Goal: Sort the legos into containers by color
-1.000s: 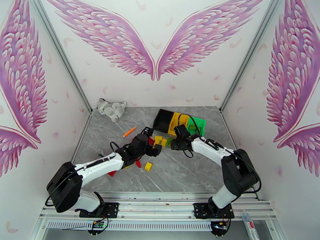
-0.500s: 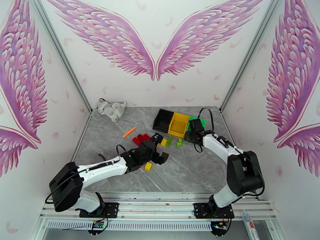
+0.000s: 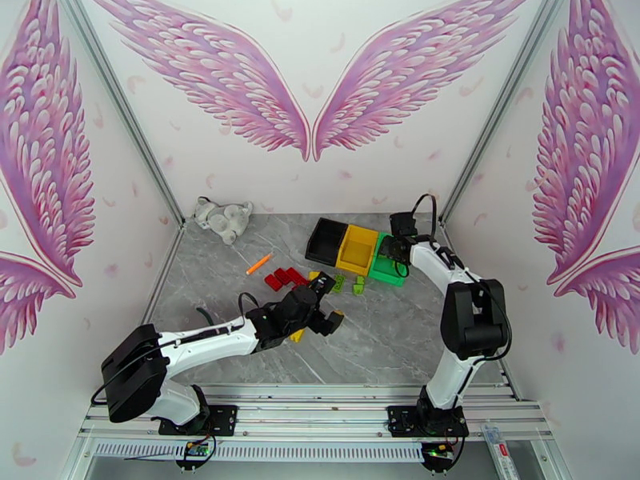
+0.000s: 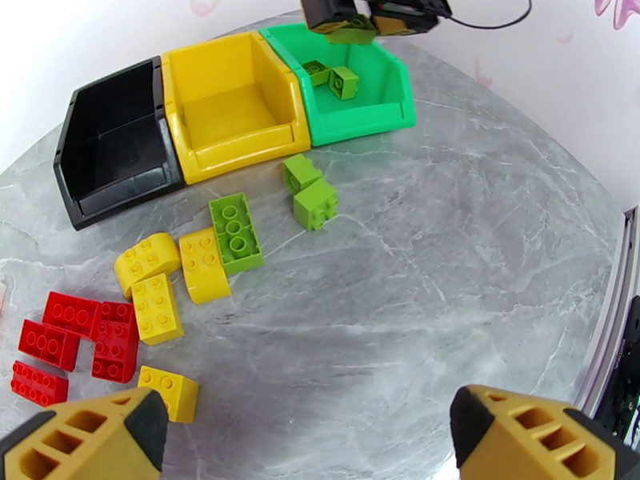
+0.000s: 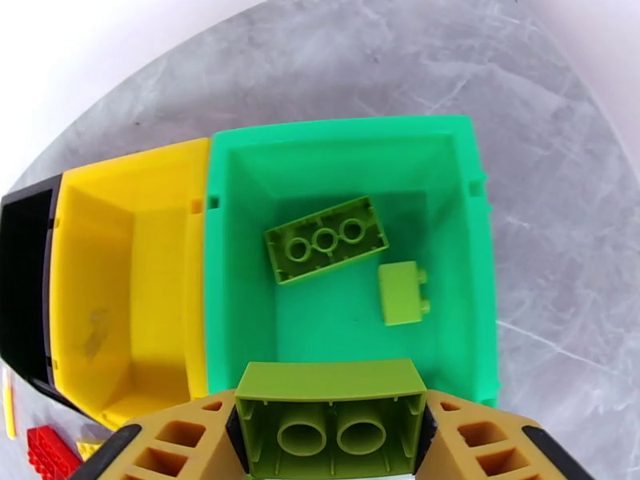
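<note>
We see the right arm stretched toward two o'clock, its gripper (image 5: 330, 442) grasping a green brick (image 5: 330, 390) above the green bin (image 5: 240, 234). The left gripper (image 4: 308, 430) hovers low at table centre, fingers spread, holding nothing.

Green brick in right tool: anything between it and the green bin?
Nothing visible. The green brick sits in the right tool over the green bin's open top; a long brick and a small brick lie farther in.

My grey marble table (image 3: 384, 338) carries three bins (image 3: 357, 248) at one o'clock, loose legos (image 3: 284, 278) near centre, and an orange marker (image 3: 258, 263) and a plush cat (image 3: 223, 218) around ten.
</note>
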`<action>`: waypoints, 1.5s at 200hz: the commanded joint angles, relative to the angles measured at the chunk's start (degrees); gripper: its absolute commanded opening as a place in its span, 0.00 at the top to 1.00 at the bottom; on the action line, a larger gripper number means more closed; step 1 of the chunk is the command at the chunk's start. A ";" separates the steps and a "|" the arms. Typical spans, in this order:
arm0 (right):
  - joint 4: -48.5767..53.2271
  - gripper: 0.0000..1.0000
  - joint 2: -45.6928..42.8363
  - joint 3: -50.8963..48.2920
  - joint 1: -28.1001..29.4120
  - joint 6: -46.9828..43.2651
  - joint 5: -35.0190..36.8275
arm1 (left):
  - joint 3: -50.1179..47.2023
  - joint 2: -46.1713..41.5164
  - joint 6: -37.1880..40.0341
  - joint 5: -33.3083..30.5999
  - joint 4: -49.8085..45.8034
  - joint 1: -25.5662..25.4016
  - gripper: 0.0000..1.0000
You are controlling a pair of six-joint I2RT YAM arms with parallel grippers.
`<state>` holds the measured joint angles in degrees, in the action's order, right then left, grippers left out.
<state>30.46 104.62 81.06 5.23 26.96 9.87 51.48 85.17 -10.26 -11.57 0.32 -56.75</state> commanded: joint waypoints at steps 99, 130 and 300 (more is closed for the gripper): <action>-2.98 0.17 -14.43 -14.29 14.18 -2.08 -3.22 | 0.29 -1.62 -2.55 -7.24 -0.08 1.83 0.01; -2.86 0.11 -11.83 -16.02 16.45 -1.53 -3.44 | -0.72 -2.01 -5.47 -4.91 0.12 4.88 0.01; -3.70 0.36 0.93 -13.09 17.53 -2.97 -2.16 | -2.62 -1.15 -11.18 2.60 1.89 11.22 0.01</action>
<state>26.63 104.64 65.58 22.31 24.91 7.09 49.25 84.86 -21.06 -9.85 1.17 -45.76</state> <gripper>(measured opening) 0.653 0.987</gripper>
